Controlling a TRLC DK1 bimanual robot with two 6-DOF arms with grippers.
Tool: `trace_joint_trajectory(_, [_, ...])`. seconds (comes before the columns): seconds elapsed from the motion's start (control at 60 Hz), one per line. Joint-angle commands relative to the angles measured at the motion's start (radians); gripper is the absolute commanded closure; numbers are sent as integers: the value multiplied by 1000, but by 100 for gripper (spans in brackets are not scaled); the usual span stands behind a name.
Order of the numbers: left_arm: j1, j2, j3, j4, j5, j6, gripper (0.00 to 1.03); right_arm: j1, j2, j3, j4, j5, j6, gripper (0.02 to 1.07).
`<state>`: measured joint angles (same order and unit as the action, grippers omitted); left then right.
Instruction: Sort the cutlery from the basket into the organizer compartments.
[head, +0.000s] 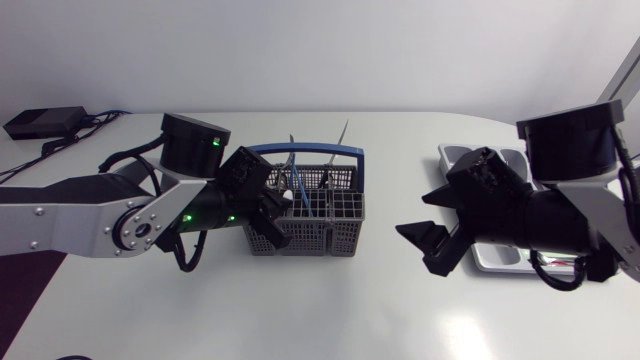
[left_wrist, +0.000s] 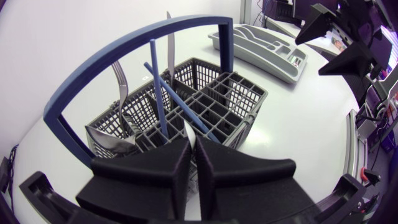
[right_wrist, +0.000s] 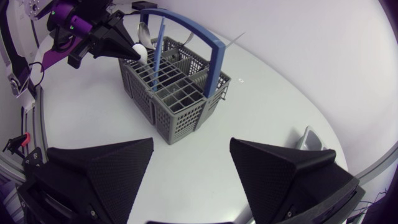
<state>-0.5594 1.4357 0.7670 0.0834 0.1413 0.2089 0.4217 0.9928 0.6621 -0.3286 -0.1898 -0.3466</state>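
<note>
Cutlery (head: 298, 182) that we have to sort stands upright in the basket. Our counter (head: 330, 310) is broad, white and smooth, with a faint sheen. About midway between its left and right edges sits the basket (head: 322, 238), a boxy grey plastic grid of small square cells with a flat blue handle (head: 310, 150) arching over it. Near the counter's right edge lies the organizer (left_wrist: 249, 57), a shallow pale grey tray with long moulded compartments, partly under our right arm.

Our right gripper (right_wrist: 191, 146) hangs over the counter between basket and organizer, its matte wedge fingers wide apart and holding nothing. Our left gripper (left_wrist: 193, 144) is at the basket's left end, at the corner toward the counter's near edge. Its fingers are nearly together, clamped on a white-ended piece (right_wrist: 140, 53) that rises from a cell there. Beside it stand thin blue plastic handles (left_wrist: 153, 87), shiny steel pieces (left_wrist: 119, 81) and a slim pointed blade (left_wrist: 168, 28).

We judge the step in hand to be drawing that piece out. To do it well we should pull along the piece's own line so it does not catch on the grid. We should also steer clear of the blue arch and the leaning handles. The grip needs to be firm, since the smooth end could slip or swivel between flat fingers.
</note>
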Motion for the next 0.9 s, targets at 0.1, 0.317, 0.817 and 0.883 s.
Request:
trace_joint_trajectory(0.1, [9, -50, -23, -22, 12, -2, 97, 97, 67, 28, 36, -5, 51, 19])
trace_joint_trajectory(0.317, [15, -126, -23, -82, 40, 1, 97, 109, 99, 59, 39, -22, 47, 18])
trace_joint_trajectory(0.817, [50, -328, 0, -237, 176, 9, 97, 219, 124, 128, 37, -63, 35, 18])
trace_joint_trajectory(0.883, [50, -357, 8, -267, 211, 26, 97, 227, 119, 129, 37, -65, 23, 16])
